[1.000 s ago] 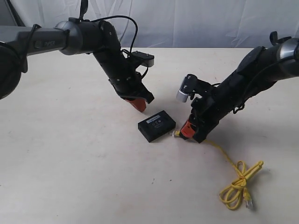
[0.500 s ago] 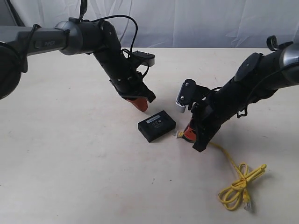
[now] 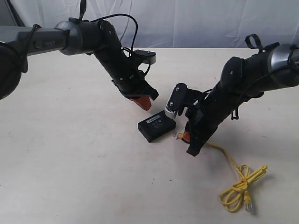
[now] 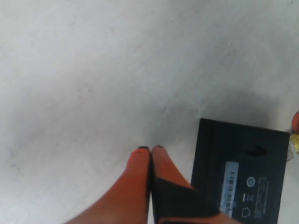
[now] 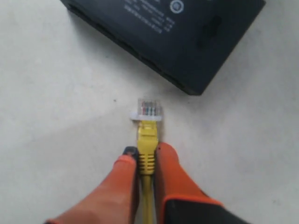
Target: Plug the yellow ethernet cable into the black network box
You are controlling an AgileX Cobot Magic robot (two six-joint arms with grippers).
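The yellow cable (image 5: 147, 136) is pinched behind its plug by the right hand (image 5: 145, 156), just short of the black box (image 5: 187, 42), and the plug likely needs to be lined up with a port and pushed in, while the left hand (image 4: 150, 151) is closed on nothing.

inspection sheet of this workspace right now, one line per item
surface: pale table, bare matte top
job's things: black network box lies flat, label up; yellow ethernet cable has its clear plug short of the box, not inserted
clutter: nothing seen
grippers: left gripper shut, empty, beside the box; right gripper shut on the cable behind the plug
cables: spare yellow length in a knotted bundle on the table; black wiring loops over the left arm
surroundings: white cloth backdrop
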